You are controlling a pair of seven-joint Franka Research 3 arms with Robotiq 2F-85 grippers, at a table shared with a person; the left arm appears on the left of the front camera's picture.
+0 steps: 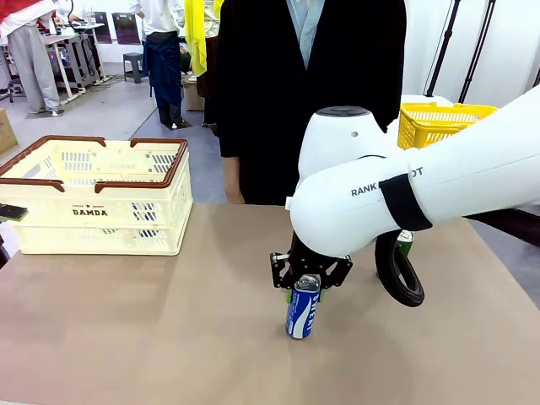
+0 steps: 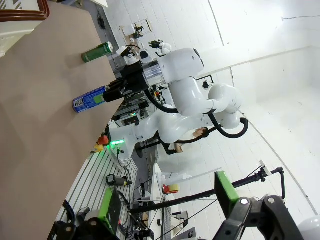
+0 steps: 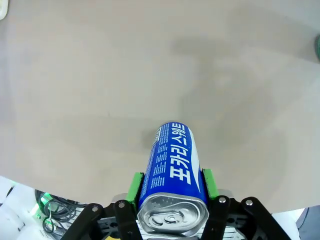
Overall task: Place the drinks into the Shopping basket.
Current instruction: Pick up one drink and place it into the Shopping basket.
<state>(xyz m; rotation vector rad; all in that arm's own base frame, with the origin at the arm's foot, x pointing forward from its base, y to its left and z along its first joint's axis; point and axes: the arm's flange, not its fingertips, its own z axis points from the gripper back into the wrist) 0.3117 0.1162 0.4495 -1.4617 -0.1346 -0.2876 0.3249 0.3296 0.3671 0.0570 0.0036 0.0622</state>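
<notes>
Two drink cans are in sight: one blue can (image 1: 303, 310) with white lettering and one green can (image 1: 406, 243). There is one Shopping basket (image 1: 97, 196), cream with a brown rim, standing at the far left corner of the worktop (image 1: 152, 329). One yellow basket (image 1: 439, 122) sits beyond the far right corner, and one person in a dark coat (image 1: 278, 93) stands at the far edge. The blue can stands near the middle of the worktop, somewhat toward the near edge, with its base on the surface. The right gripper (image 1: 305, 293) comes down over its top and grasps it. The jaws are parted only as wide as the can, and in the right wrist view the green pads (image 3: 134, 187) press flat on either side just below the silver lid. The front view hides most of the green can behind the right arm. The left wrist view shows it whole, upright toward the right edge and well apart from the blue can, along with a corner of the basket's rim. That view also shows the left gripper (image 2: 165, 190) with its fingers spread wide and nothing between them.
</notes>
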